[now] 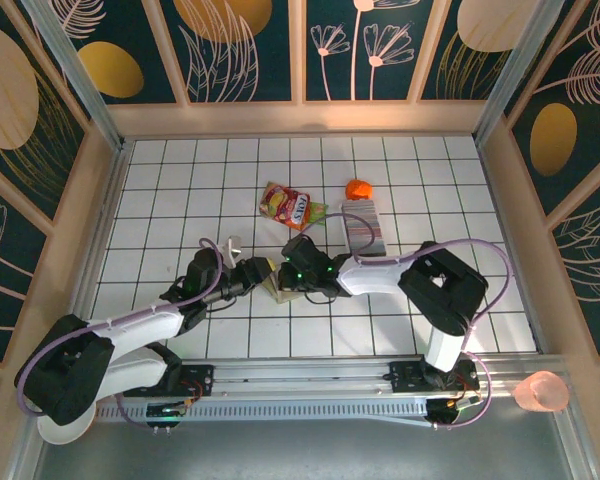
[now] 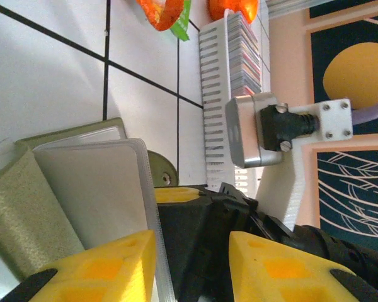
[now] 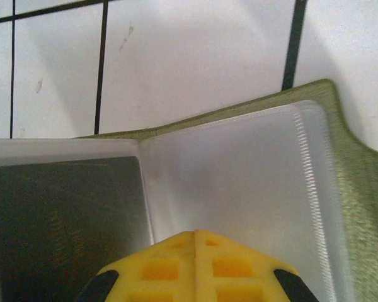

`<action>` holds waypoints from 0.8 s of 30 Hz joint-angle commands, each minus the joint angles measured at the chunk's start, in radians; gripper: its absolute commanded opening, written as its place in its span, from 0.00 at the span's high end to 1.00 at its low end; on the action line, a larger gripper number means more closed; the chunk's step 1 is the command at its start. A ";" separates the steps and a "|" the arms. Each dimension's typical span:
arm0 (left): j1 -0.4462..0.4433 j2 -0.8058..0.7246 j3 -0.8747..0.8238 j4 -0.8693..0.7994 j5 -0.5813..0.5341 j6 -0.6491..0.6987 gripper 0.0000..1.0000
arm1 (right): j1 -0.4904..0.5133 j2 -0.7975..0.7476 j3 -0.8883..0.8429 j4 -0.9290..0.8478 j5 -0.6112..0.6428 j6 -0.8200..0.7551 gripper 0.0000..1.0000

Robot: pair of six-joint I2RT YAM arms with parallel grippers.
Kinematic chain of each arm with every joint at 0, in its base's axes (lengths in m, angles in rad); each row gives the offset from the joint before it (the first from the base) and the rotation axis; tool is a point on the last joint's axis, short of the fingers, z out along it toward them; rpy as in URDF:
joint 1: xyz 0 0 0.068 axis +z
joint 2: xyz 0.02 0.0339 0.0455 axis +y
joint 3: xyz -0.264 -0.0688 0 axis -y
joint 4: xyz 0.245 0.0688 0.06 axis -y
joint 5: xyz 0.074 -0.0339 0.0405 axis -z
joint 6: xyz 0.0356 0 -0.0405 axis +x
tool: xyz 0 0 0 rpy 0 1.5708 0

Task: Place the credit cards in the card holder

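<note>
Right wrist view has the card holder (image 3: 359,207) lying open on the white tiled table (image 3: 195,56), with its olive-green cover as a border around a pale, clear plastic inside. A dark grey card (image 3: 63,220) is seen behind the plastic of the pocket at the lower left of the frame. The right gripper (image 3: 195,251) stands at the bottom centre, over the fold of the plastic. Its yellow fingers are pressed together with only a seam between them; whether they pinch anything I cannot tell.

In the left wrist view the card holder lies at the lower left. The left gripper (image 2: 192,258) has its two yellow fingers apart at the bottom edge, and the edge of the plastic sleeve runs just beside the finger on the left of the frame. At the upper centre the credit cards (image 2: 246,50) stand on edge in a long white ribbed tray (image 2: 211,94).

From the top camera, the card holder lies at the centre of the table between both grippers. The tray is up and to the right of it, near a snack bag (image 1: 290,205) and an orange object (image 1: 358,188).
</note>
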 commanded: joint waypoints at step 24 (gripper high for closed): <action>-0.050 0.466 0.142 0.397 0.005 -0.049 0.79 | -0.020 -0.441 -0.175 -0.234 0.271 -0.083 0.82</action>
